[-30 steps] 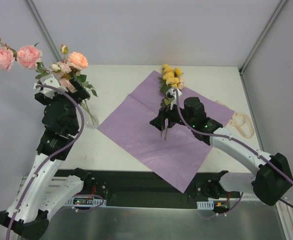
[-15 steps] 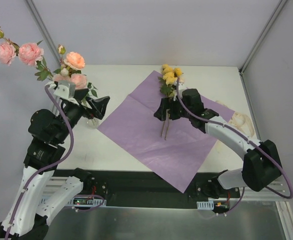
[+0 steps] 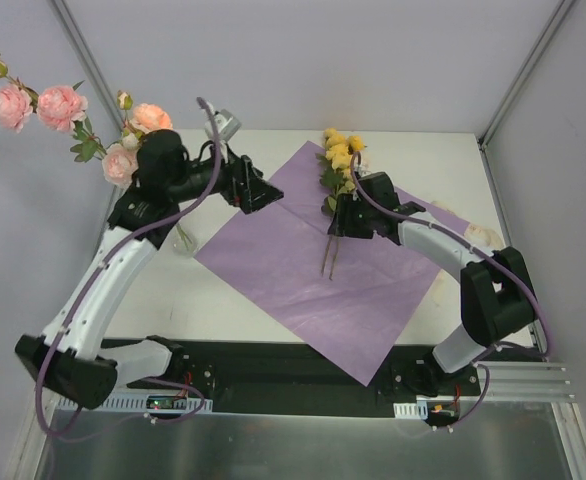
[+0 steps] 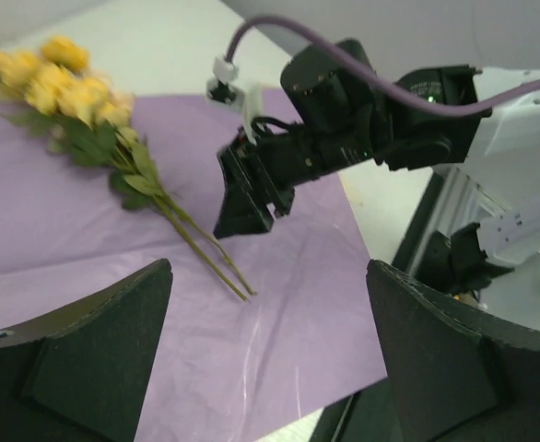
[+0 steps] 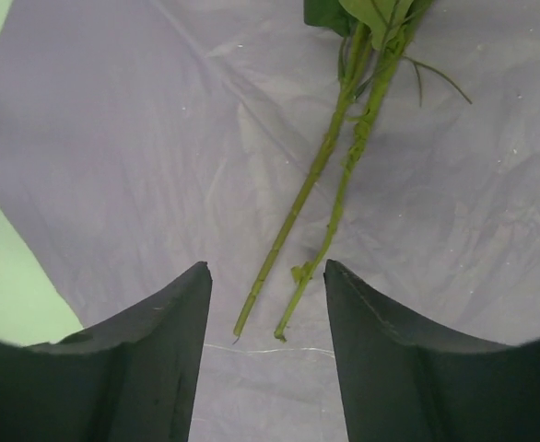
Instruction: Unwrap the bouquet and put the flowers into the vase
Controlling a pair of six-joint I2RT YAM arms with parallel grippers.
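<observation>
Right hand (image 5: 265, 267) half open and closing, poised over the yellow flowers (image 3: 340, 153) lying on the purple paper (image 3: 273, 260); left hand (image 4: 268, 269) spread empty above it. Closing low could pinch paper with the stems.

Purple paper sheet (image 3: 293, 275) was lying flat and a bit creased on the white table (image 3: 223, 295). Its near corner hung over the black rail (image 3: 273, 362) up front. A cream ribbon (image 3: 485, 238) sat just off the sheet's right corner.

- Left arm (image 3: 101, 288): white link shells, black joint housings, mounted at the left end of the black base plate (image 3: 293, 370).
- Right arm (image 3: 438, 245): same white-and-black build, at the plate's right end.
- Purple cable (image 4: 263, 19) along each arm.
- Fingers (image 5: 132, 368): matte black, wedge-shaped.
</observation>
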